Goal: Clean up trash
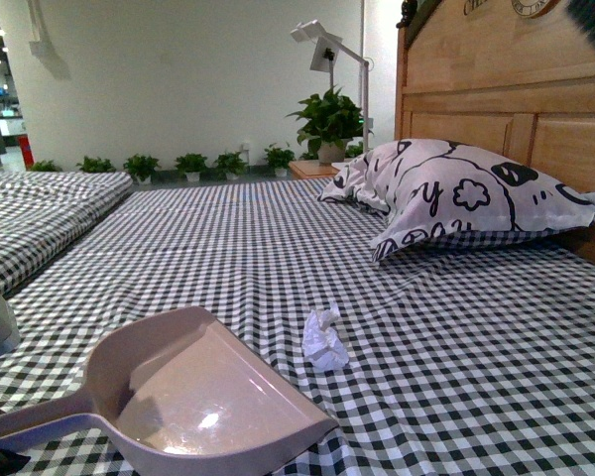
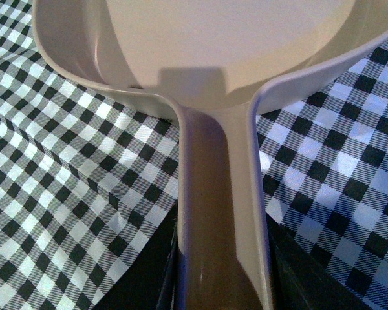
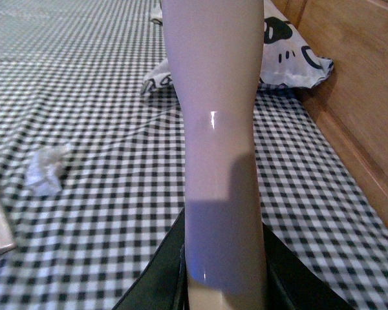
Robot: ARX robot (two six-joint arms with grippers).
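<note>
A small crumpled white paper wad, the trash (image 1: 323, 339), lies on the black-and-white checked bed sheet just right of the pinkish-beige dustpan (image 1: 193, 392); it also shows in the right wrist view (image 3: 46, 169). My left gripper (image 2: 221, 284) is shut on the dustpan handle (image 2: 220, 213), with the pan resting low on the sheet at the front left. My right gripper (image 3: 225, 284) is shut on the pale brush handle (image 3: 216, 129), held above the sheet to the right of the trash. The brush head is out of view.
A black-and-white printed pillow (image 1: 456, 193) lies against the wooden headboard (image 1: 516, 89) at the back right. A second checked bed (image 1: 30, 213) stands at the left. Potted plants (image 1: 327, 119) line the far wall.
</note>
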